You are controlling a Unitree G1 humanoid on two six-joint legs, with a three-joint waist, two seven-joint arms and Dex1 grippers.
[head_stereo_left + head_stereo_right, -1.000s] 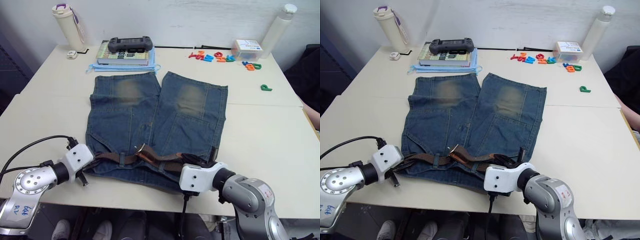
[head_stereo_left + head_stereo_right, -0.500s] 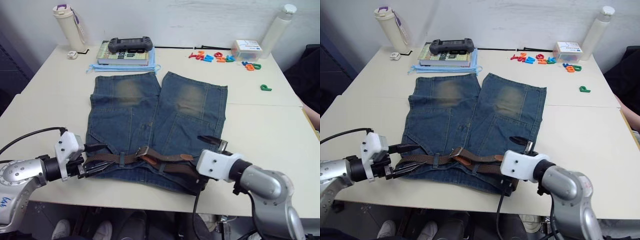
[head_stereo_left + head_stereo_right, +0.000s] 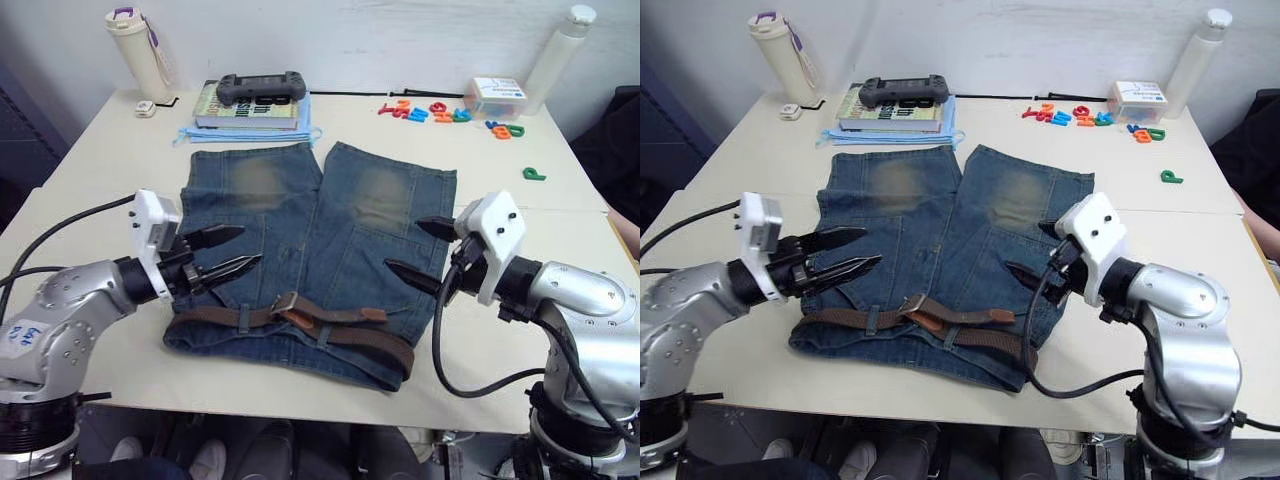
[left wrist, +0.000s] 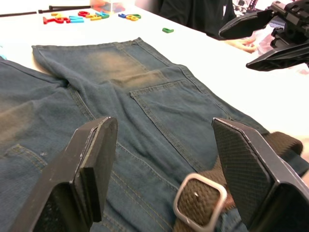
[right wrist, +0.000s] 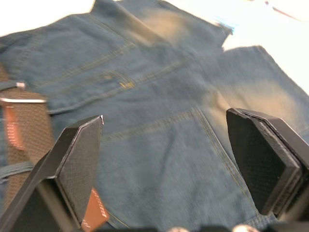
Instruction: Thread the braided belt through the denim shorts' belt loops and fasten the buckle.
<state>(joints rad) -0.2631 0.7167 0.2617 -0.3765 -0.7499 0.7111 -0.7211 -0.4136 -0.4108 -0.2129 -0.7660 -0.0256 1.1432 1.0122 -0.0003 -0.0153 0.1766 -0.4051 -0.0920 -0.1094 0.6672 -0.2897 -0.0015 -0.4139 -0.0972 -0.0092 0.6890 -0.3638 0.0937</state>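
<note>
The dark brown braided belt (image 3: 300, 320) runs nine-to-three, seemingly buckled, at six o'clock of both wide-spread, empty grippers; left gripper (image 3: 232, 252) slightly nearer.

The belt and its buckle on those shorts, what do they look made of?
The braided belt looks like dark brown woven cord or webbing, matte, its weave texture plain in the left wrist view; its tan tip looks like smooth leather. The buckle seems to be metal: a silvery, slightly shiny frame. The denim shorts are faded blue denim.
</note>
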